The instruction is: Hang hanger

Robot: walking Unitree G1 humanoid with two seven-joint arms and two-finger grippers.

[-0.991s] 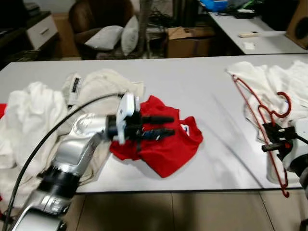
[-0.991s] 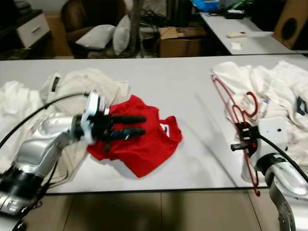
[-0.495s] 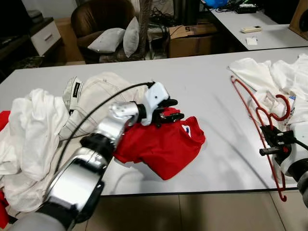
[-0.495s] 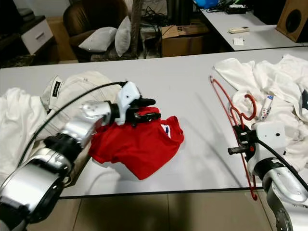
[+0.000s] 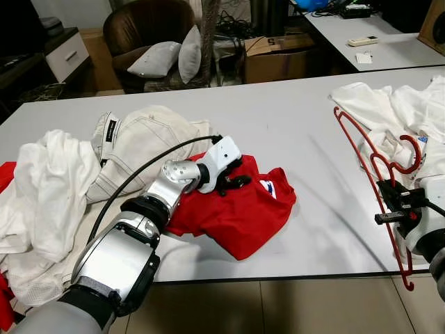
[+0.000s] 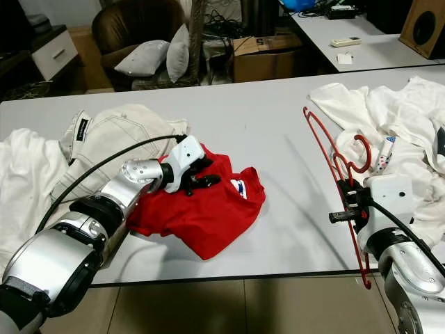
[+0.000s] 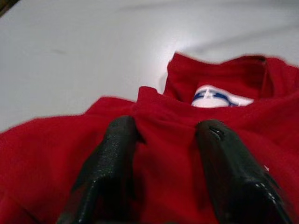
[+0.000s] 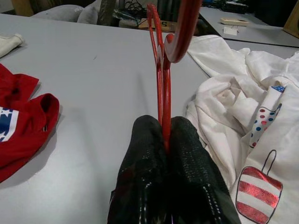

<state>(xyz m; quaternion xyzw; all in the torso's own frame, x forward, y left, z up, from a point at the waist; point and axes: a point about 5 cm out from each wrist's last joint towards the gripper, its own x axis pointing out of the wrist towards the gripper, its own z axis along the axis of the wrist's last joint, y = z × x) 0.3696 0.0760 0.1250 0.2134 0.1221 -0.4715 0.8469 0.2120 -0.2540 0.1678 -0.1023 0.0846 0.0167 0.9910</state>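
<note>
On the surface (image 5: 292, 125) a crumpled shirt (image 5: 236, 212) lies near the middle toward the near edge, with the left hand (image 5: 233, 182) resting on its far left part, and just left of it sits a folded garment (image 5: 142, 142), then a heap of cloth (image 5: 42, 181) at the far left. At the right end lies a pile of clothes (image 5: 407, 115), and the hanger (image 5: 372, 167) lies along its left side, reaching from far to past the near edge, and the right hand (image 5: 391, 205) holds it around its middle. Beyond the surface stand an armchair with cushions (image 5: 156, 45), a cardboard box (image 5: 278, 52) and a second table (image 5: 375, 49).
</note>
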